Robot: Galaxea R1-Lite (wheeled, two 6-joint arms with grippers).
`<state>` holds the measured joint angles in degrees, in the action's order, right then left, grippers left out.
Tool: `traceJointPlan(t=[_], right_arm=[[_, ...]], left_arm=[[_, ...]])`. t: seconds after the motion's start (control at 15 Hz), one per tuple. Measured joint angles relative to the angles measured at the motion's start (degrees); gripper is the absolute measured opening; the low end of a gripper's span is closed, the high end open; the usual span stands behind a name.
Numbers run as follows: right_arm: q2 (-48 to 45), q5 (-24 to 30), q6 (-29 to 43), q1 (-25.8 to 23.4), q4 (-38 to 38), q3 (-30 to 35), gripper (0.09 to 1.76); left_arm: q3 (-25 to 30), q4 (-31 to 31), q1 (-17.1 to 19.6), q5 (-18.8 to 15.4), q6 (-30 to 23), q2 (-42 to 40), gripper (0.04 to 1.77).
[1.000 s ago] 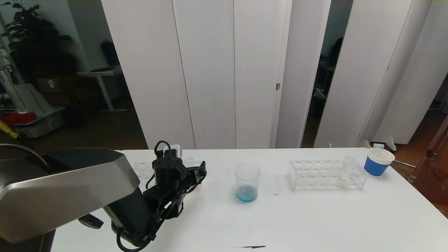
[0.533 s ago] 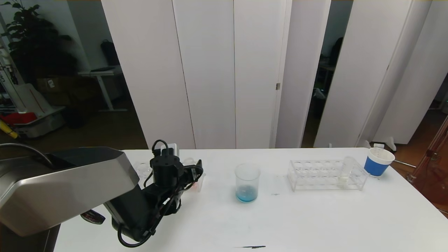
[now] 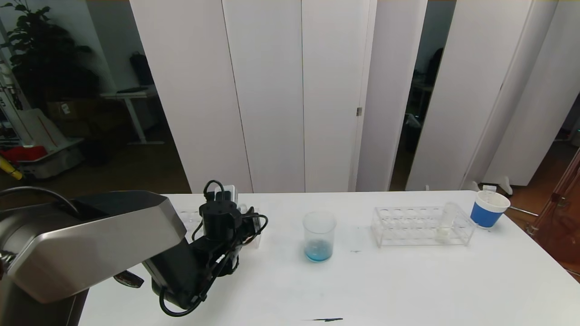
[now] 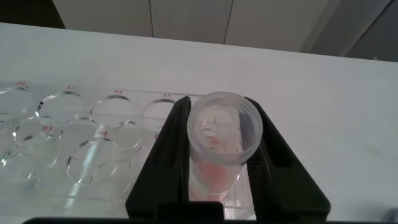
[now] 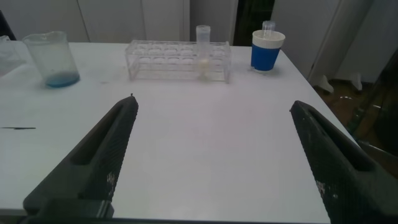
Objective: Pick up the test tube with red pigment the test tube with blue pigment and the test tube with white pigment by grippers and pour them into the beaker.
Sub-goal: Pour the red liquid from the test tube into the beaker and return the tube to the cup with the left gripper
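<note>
My left gripper clamped on red tube in left rack. My right gripper spread wide above table. Beaker holds blue liquid.

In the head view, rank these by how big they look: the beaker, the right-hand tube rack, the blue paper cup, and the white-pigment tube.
1. Right-hand tube rack, clearly largest.
2. Beaker.
3. Blue paper cup, somewhat smaller than the beaker, though it stands farther back, so this is unsure.
4. White-pigment tube, smallest.

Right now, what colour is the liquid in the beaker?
Blue, pooled at the bottom of the beaker; clearest in the head view.
</note>
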<state>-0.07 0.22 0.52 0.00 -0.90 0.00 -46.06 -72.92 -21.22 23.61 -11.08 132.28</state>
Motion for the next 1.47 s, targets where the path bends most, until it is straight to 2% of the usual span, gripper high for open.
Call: traceJointPlan(t=[0.07, 0.13, 0.2, 0.4, 1.47], right_arm=[[0.0, 0.0, 0.0, 0.0, 0.1, 0.0, 1.75], [0.0, 0.0, 0.0, 0.0, 0.0, 0.0, 1.75], [0.0, 0.0, 0.0, 0.0, 0.0, 0.0, 1.75], [0.0, 0.0, 0.0, 0.0, 0.0, 0.0, 1.75], [0.0, 0.0, 0.0, 0.0, 0.0, 0.0, 1.75]], left_arm=[[0.0, 0.0, 0.1, -0.3, 0.0, 0.1, 0.46], [0.0, 0.0, 0.2, -0.4, 0.0, 0.1, 0.75], [0.0, 0.1, 0.2, -0.3, 0.0, 0.1, 0.76], [0.0, 0.1, 0.1, -0.3, 0.0, 0.2, 0.62], [0.0, 0.3, -0.5, 0.1, 2.1, -2.4, 0.6]])
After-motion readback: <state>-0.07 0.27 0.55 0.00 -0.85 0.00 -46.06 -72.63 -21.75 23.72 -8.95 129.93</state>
